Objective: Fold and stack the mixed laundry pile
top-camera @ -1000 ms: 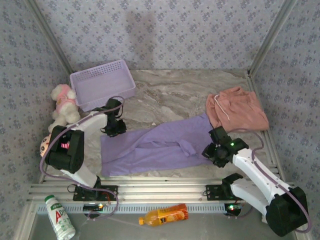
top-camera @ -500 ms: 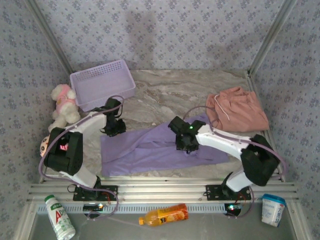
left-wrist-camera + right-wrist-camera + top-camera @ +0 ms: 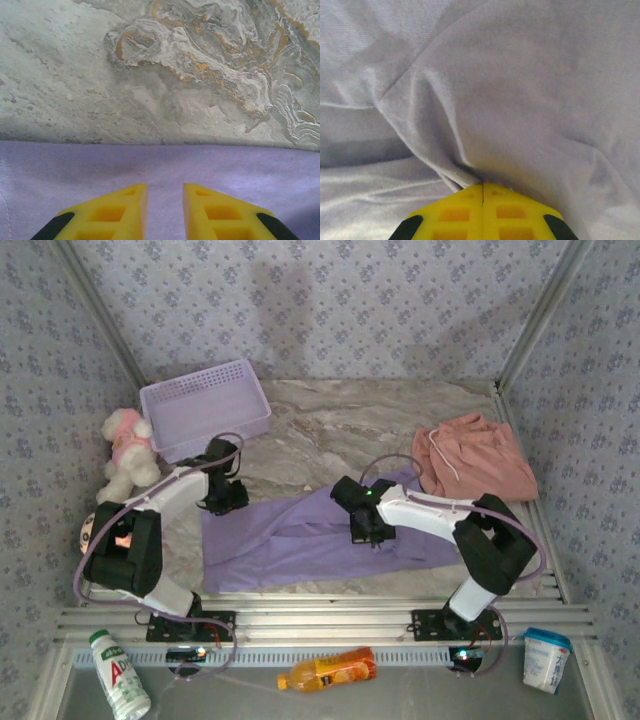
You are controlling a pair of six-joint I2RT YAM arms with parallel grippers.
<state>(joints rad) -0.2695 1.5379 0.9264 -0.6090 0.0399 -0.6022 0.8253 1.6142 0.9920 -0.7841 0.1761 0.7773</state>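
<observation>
Lavender-purple cloth T-shirt (image 3: 285, 540): spread flat on marble-patterned table (image 3: 340, 425), near centre | right gripper (image 3: 483, 186): jaws closed, pinching a T-shirt fold | left gripper (image 3: 165, 192): jaws slightly apart over T-shirt's far edge | salmon-pink cloth garment (image 3: 480, 465): bunched, far right

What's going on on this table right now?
Both arms are on the lavender T-shirt, which lies spread on the table. The right gripper is shut on a raised fold near the shirt's middle. The left gripper sits at the shirt's far left corner, jaws slightly apart. The pink garment lies crumpled at the far right, untouched.
</observation>
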